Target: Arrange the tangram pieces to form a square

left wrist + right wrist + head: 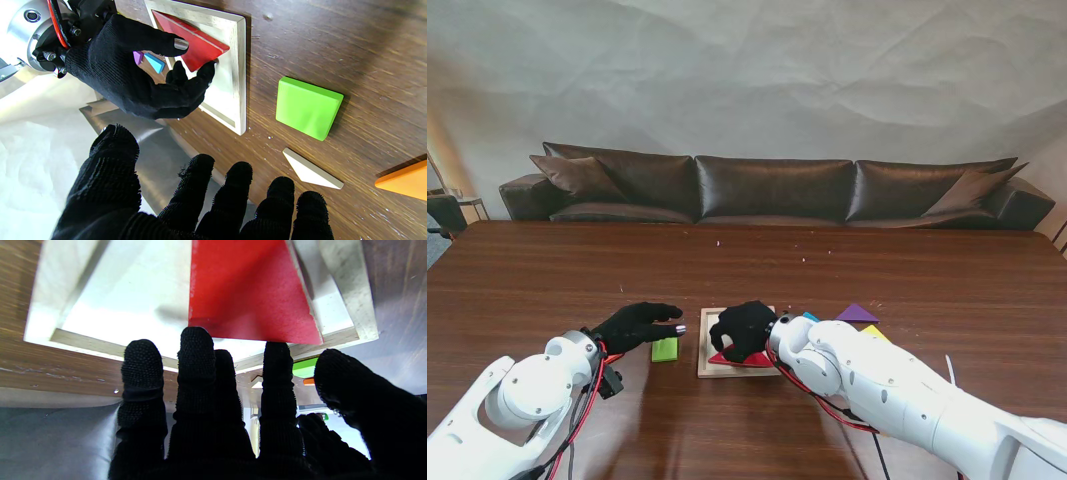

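Right hand (745, 330) over the wooden tray (708, 366), fingers curled, tips touching the edge of the red triangle (193, 43) lying inside the tray. Left hand (635, 325) hovers empty, fingers spread, beside the green square (665, 349) just left of the tray. Purple triangle (857, 313) lies right of the tray.

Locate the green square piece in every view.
Stand view: green square just left of the wooden frame.
Left wrist view: green square beside the frame, clearly apart.
Right wrist view: green sliver between fingers.
Shared landmark: red triangle.
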You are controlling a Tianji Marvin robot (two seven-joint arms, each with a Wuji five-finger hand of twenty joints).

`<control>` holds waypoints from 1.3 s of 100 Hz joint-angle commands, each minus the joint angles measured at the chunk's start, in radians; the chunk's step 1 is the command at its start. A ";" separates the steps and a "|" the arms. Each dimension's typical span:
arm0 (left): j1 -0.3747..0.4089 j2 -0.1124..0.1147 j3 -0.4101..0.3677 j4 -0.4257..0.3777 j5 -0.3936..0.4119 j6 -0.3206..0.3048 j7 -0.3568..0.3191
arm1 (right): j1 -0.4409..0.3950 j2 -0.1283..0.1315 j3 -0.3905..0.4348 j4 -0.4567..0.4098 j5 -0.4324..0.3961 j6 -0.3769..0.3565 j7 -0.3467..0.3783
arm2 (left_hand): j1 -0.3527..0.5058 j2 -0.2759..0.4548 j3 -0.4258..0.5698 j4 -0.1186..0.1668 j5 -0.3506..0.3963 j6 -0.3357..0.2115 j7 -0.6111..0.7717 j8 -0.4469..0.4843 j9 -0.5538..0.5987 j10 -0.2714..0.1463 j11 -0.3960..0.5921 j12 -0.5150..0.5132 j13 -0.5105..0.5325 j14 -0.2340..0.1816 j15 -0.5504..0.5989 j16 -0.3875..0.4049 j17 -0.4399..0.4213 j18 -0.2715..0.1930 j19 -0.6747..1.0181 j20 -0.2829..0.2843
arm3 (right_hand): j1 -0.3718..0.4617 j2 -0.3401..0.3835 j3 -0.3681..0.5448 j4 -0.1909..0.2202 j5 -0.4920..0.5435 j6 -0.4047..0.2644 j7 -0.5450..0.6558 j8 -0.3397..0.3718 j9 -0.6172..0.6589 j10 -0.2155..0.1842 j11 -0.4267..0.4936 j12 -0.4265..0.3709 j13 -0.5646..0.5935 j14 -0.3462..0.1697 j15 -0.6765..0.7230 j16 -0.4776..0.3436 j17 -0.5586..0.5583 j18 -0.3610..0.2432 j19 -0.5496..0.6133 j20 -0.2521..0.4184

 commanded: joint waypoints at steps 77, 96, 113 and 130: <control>0.001 -0.001 -0.002 -0.002 -0.006 0.004 -0.022 | -0.016 -0.003 -0.005 -0.005 -0.029 0.009 -0.020 | 0.023 0.059 -0.003 0.034 0.023 0.011 0.007 0.001 0.025 0.012 0.006 0.006 0.020 0.009 -0.004 0.008 -0.015 -0.026 -0.014 0.011 | -0.034 -0.068 -0.037 -0.005 0.036 0.013 0.041 0.021 -0.053 0.023 -0.025 -0.039 0.025 -0.010 -0.011 -0.012 -0.176 -0.003 0.021 0.018; 0.001 -0.001 -0.002 -0.002 -0.006 0.004 -0.023 | -0.015 -0.008 -0.006 0.005 -0.020 -0.004 -0.025 | 0.023 0.060 -0.003 0.034 0.023 0.011 0.006 0.001 0.025 0.010 0.006 0.007 0.021 0.009 -0.004 0.009 -0.015 -0.026 -0.014 0.011 | -0.038 -0.071 -0.044 -0.012 0.073 0.008 0.043 0.033 -0.066 0.038 -0.051 -0.061 0.028 -0.008 -0.015 -0.015 -0.174 -0.006 0.022 0.017; 0.002 -0.001 -0.004 -0.003 -0.005 0.005 -0.021 | -0.013 -0.016 -0.008 0.020 -0.013 -0.018 -0.040 | 0.024 0.061 -0.003 0.034 0.025 0.012 0.007 0.001 0.026 0.011 0.006 0.007 0.021 0.007 -0.004 0.008 -0.015 -0.026 -0.014 0.011 | -0.028 -0.099 -0.045 -0.063 0.104 -0.013 0.045 0.029 -0.063 0.040 -0.057 -0.083 0.027 -0.007 -0.022 -0.020 -0.176 -0.004 0.020 0.016; 0.003 -0.001 -0.004 -0.003 -0.006 0.005 -0.022 | -0.012 -0.024 -0.010 0.035 -0.003 -0.031 -0.049 | 0.024 0.062 -0.003 0.034 0.025 0.012 0.006 0.001 0.025 0.011 0.006 0.007 0.021 0.009 -0.004 0.009 -0.015 -0.026 -0.014 0.011 | -0.023 -0.107 -0.045 -0.087 0.113 -0.021 0.051 0.013 -0.056 0.039 -0.063 -0.093 0.027 -0.007 -0.024 -0.021 -0.177 -0.004 0.019 0.015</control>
